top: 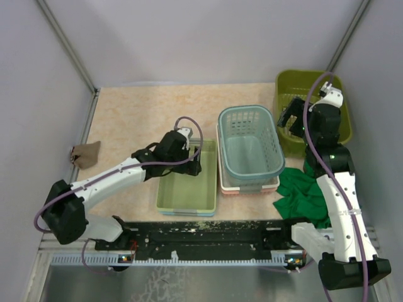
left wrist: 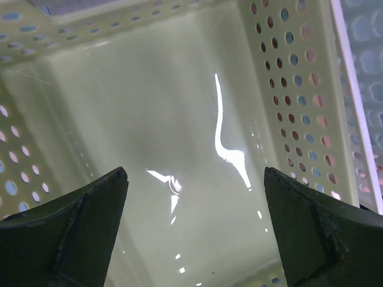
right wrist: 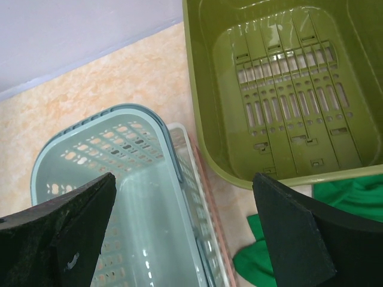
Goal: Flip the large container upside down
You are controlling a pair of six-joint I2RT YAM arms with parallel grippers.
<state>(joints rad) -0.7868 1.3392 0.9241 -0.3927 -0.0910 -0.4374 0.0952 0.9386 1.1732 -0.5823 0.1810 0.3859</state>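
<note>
Shows a tan bench [top: 145, 107] from above. In the far right corner, upright with mouth up: an olive tub [top: 302, 73] [right wrist: 287, 89], deep and rectangular, slotted base bare. Just left of it, around mid-bench: a teal basket [top: 249, 112] [right wrist: 108, 137], lattice-walled, resting on a shallow pink tray [top: 252, 189]. Left again, toward the near edge: a pale tray [top: 182, 196] [left wrist: 149, 119] with perforated walls. Near the right edge, just beside the tub's near side: a crumpled green cloth [top: 302, 192] [right wrist: 353, 191]. Above the tub's left side: right gripper [top: 291, 121] [right wrist: 182, 185], jaws spread wide, grasping nothing, clear of the rim. Down inside the pale tray's far end: left gripper [top: 192, 165] [left wrist: 194, 179], jaws likewise released, nothing between them but glossy floor. At the left edge, well apart from everything else: a small brown cloth [top: 86, 153].
</note>
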